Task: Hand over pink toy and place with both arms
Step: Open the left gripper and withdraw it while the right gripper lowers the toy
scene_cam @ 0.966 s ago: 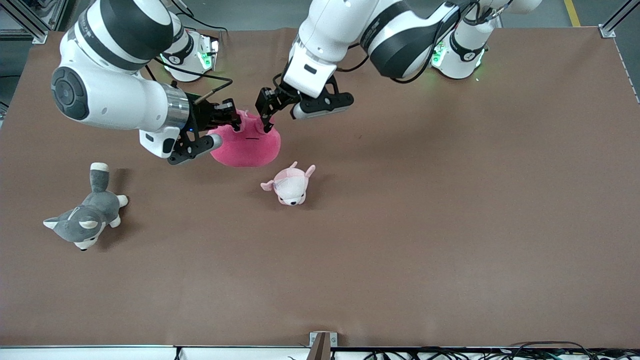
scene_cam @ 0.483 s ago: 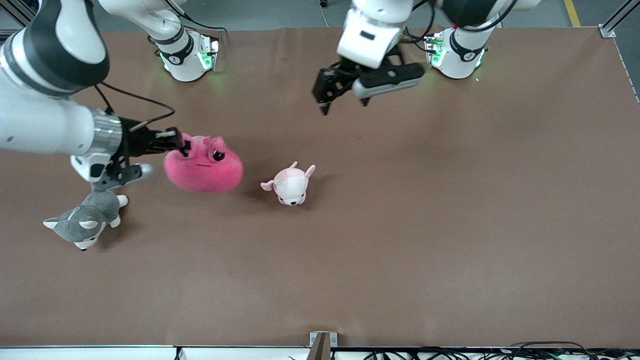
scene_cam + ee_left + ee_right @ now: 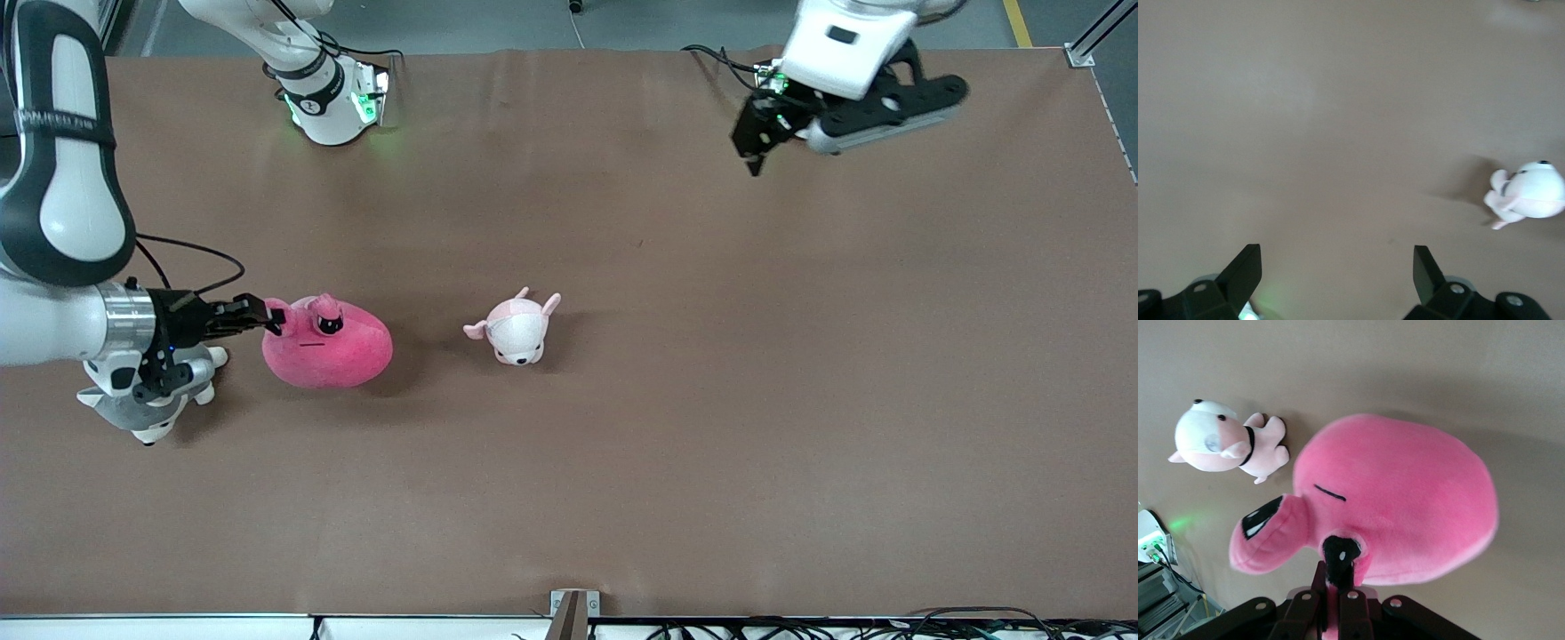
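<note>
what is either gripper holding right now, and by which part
The right gripper is shut on the pink toy, pinching a small nub at its top edge beside the eyes. The left gripper is open, holding nothing.

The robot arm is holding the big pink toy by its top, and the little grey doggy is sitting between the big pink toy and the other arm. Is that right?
Not quite. The front view shows the small pale pink-and-white plush sitting there, not the grey husky. The right gripper does hold the pink toy by its top.

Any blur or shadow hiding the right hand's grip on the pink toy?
Front view: sharp, soft shadow beside the pink toy; right hand shut on its edge. Right wrist view: grip close but readable.
</note>
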`<state>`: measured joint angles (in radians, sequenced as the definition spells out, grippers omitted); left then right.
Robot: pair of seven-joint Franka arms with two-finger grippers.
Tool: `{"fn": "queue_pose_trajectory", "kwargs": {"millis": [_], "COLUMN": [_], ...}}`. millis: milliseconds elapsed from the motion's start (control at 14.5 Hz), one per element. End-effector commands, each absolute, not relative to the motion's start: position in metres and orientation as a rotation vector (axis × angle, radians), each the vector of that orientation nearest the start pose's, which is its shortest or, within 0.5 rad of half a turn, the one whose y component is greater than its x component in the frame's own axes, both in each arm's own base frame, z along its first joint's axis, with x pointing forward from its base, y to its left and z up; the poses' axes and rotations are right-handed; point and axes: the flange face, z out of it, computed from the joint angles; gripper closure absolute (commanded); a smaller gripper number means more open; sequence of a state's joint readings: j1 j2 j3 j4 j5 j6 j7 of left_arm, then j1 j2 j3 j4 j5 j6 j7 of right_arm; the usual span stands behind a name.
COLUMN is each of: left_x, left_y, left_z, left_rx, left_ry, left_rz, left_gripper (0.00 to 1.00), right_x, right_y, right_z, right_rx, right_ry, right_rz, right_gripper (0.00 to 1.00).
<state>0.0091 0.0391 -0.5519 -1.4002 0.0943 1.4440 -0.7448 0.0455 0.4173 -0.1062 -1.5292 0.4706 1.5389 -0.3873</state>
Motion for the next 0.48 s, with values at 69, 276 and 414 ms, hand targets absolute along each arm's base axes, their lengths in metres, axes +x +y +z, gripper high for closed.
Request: {"fn": "queue_pose_trajectory", "kwargs": {"millis": [69,276,414], "left_x": [0.492,0.504,0.508], "left_y": [-0.209,-0.156,-0.119], "left_z": [0.678,0.68,0.682], "left_rx": [-3.063,-3.078,-3.075], "left_ry": [-0.176,-0.101,-0.024], "left_rz": [-0.039,0.021,0.052], "left_gripper": [0.0,0.0,0.0], "right_x": [0.646,0.649,0.65], "right_y": [0.025,0.026,0.019], "right_z": [0.387,0.375,0.362], "right_rx": [-2.559,-2.534,-2.529], "right_ry": [-0.354,-0.339,-0.317], "right_rz": [0.404,0.407,0.425], "right_gripper": [0.98,0.98,0.98]}}
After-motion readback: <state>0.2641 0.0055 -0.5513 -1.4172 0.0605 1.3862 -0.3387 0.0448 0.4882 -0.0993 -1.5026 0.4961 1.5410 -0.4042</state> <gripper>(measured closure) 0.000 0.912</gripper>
